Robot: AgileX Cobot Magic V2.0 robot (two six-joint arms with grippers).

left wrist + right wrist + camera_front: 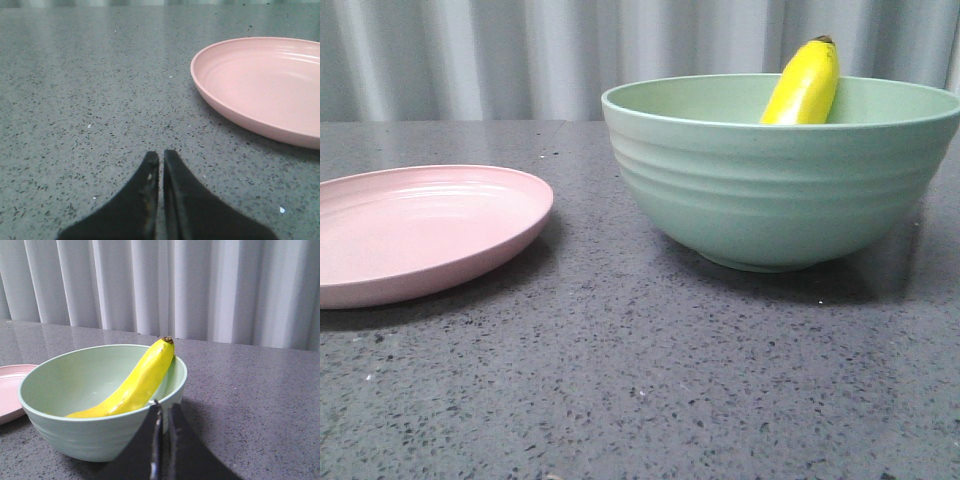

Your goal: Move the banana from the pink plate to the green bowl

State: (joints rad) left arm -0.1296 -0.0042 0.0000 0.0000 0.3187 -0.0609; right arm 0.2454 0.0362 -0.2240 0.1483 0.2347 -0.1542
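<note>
Banana (134,387) lies inside green bowl (780,185), long axis tipped toward 1 o'clock with dark tip over the rim, pink plate (415,230) bare; right tool (162,412) nearer, both it and left tool (161,162) closed on nothing.

Left gripper (161,159) and right gripper (163,409) — jaws closed, holding nothing.
</note>
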